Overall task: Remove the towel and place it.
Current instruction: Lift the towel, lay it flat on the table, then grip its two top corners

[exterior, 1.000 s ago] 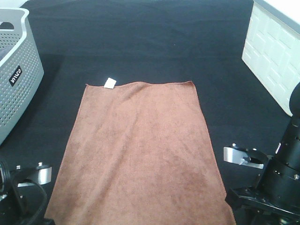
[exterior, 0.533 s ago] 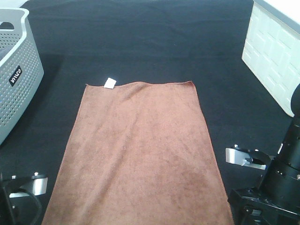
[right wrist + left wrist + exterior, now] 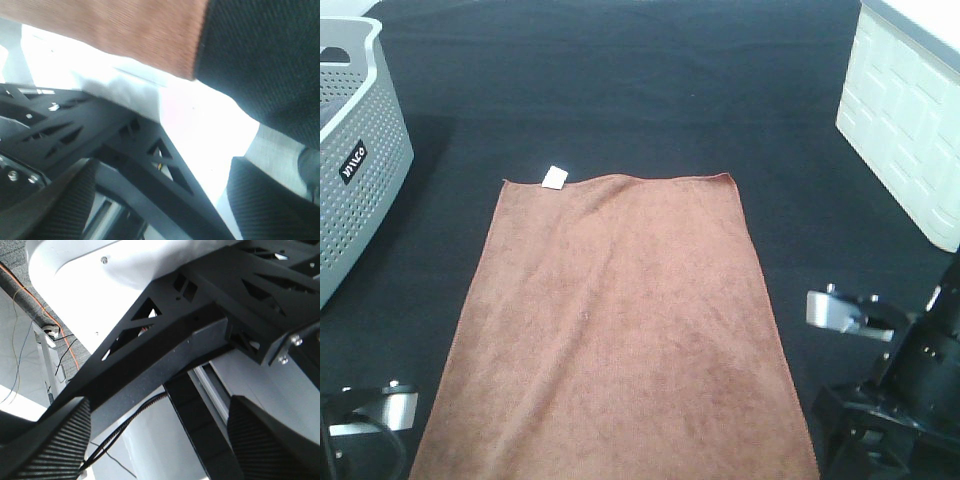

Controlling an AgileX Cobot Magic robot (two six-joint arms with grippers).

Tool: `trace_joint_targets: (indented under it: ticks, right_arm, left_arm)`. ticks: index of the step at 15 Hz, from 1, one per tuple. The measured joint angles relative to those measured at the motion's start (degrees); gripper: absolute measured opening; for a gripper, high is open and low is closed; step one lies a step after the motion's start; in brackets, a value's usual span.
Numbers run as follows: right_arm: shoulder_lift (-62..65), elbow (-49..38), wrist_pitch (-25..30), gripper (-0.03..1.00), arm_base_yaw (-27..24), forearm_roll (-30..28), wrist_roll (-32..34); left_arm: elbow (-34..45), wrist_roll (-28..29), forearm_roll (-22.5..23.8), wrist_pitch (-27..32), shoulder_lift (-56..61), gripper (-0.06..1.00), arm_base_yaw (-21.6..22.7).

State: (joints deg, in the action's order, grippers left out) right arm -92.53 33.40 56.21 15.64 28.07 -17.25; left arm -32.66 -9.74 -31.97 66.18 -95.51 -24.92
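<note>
The brown towel (image 3: pixel 615 330) lies spread flat on the black table, its small white tag (image 3: pixel 555 177) at the far left corner. Its near end runs to the table's front edge; that corner also shows in the right wrist view (image 3: pixel 110 30). My left arm (image 3: pixel 360 425) is low at the near left, beside the towel and apart from it. My right arm (image 3: pixel 910 390) is at the near right, also apart. In the wrist views the left gripper (image 3: pixel 160 445) and right gripper (image 3: pixel 160 205) have their ribbed fingers (image 3: pixel 50 450) (image 3: pixel 270 200) wide apart and hold nothing.
A grey perforated laundry basket (image 3: pixel 360 170) stands at the far left. A white panelled box (image 3: pixel 910 110) stands at the far right. Black table surface (image 3: pixel 620 90) stretches beyond the towel. The wrist views look back at the robot's black frame (image 3: pixel 165 345).
Both arms have drawn back toward the near edge: the left sank lower at the bottom left, the right shifted slightly right. The towel has not moved.
</note>
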Motion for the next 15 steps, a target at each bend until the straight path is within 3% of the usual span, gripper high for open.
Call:
trace_joint_targets:
  ticks: [8, 15]
  right_arm:
    - [21.3, -0.1, -0.9, 0.7, 0.0, 0.1, 6.4]
    - [25.0, -0.1, -1.2, 0.7, 0.0, -0.1, 8.9]
  left_arm:
    - [-1.3, -1.0, 1.9, 1.5, 6.2, 0.71, 0.0]
    - [-14.9, 14.3, 21.0, 2.8, 16.1, 0.71, 0.0]
